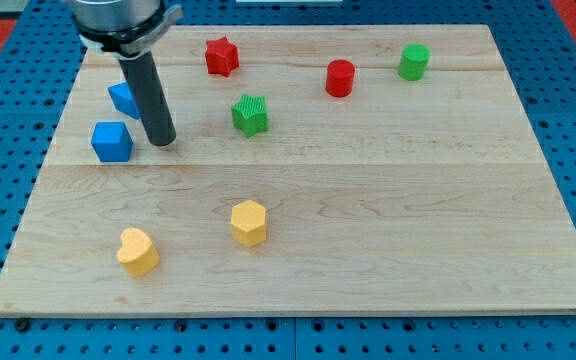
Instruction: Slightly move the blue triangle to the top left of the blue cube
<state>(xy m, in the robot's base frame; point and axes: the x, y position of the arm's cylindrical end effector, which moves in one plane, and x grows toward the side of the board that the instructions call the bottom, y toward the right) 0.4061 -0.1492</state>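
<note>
Already the blue cube [111,141] sat at the counter's [368,220] left, the blue triangle [124,98] just above-right of it, partly behind the rod. My tip [162,141] rested right of both; no jaws existed. The leftward nudge looked unfinished.

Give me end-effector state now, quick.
No gripper: my tip holds nothing, sits right of the blue cube, below-right of the blue triangle.
</note>
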